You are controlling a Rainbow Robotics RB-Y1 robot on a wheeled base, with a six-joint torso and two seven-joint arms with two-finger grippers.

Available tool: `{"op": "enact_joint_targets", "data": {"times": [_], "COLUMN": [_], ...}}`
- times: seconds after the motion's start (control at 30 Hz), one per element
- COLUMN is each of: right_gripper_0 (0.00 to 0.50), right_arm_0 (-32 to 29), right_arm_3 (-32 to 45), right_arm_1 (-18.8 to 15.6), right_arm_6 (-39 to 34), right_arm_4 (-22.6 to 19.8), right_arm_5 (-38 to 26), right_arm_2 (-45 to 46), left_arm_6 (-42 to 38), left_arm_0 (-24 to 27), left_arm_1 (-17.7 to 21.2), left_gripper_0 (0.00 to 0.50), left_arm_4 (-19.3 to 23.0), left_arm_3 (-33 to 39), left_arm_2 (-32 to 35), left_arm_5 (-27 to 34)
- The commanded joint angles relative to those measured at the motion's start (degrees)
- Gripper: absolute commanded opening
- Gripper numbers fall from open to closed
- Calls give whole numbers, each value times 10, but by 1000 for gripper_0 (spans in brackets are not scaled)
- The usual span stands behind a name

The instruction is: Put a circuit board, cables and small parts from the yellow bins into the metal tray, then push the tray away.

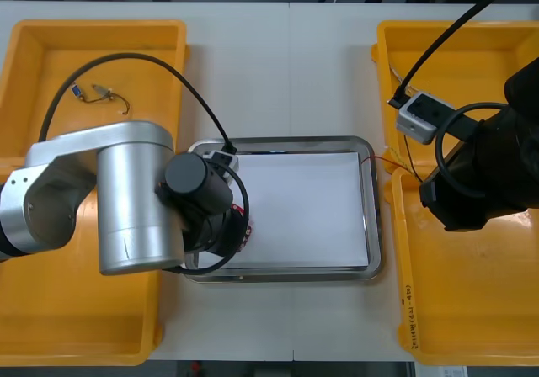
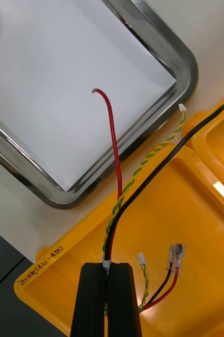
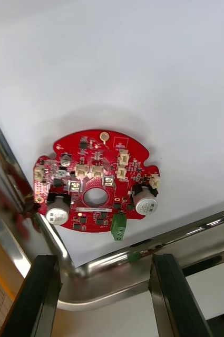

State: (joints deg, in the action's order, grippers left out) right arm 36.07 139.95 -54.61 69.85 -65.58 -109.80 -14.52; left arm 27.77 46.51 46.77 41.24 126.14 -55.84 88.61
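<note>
Light table (image 1: 286, 74) lies beneath me, with a shiny metal tray (image 1: 371, 225), lined white inside, at its middle. My left gripper (image 3: 105, 260) hangs over the tray's near left corner. Its two black fingers stand wide apart with nothing between them. Just beyond their tips a round red circuit board (image 3: 96, 184) lies flat on the white lining, close to the curved rim of that corner. It touches neither finger.

My right gripper (image 2: 108, 269) is above the corner of the near right yellow plastic bin (image 2: 191, 210), beside the tray's right edge. Its fingers are pressed almost together, pinching a bundle of red, black and yellow-green twisted cables (image 2: 117, 200). From the grip the red strand arches up and its tip shows against the tray's white lining. The yellow-green pair and the black strand run out toward the bin's far wall. The bundle's short ends, with small white and clear connectors, hang just beside the fingers over the bin's floor.
</note>
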Motion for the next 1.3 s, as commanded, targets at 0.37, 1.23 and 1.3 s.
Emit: {"op": "enact_joint_targets", "data": {"times": [0.37,1.23,1.3], "right_gripper_0": [0,0,0], "right_arm_0": [109,96,94], "right_arm_3": [-6,-156,-165], "right_arm_1": [95,210,205], "right_arm_6": [27,376,376], "right_arm_4": [70,268,295], "right_arm_5": [-2,-2,5], "right_arm_2": [-156,-310,-335], "left_arm_6": [90,240,259], "left_arm_0": [16,-40,-39], "left_arm_1": [59,88,88], "left_gripper_0": [500,500,500], "left_arm_4": [141,118,110], "left_arm_3": [8,-174,-196], "left_arm_2": [217,466,475], "left_arm_5": [127,197,196]}}
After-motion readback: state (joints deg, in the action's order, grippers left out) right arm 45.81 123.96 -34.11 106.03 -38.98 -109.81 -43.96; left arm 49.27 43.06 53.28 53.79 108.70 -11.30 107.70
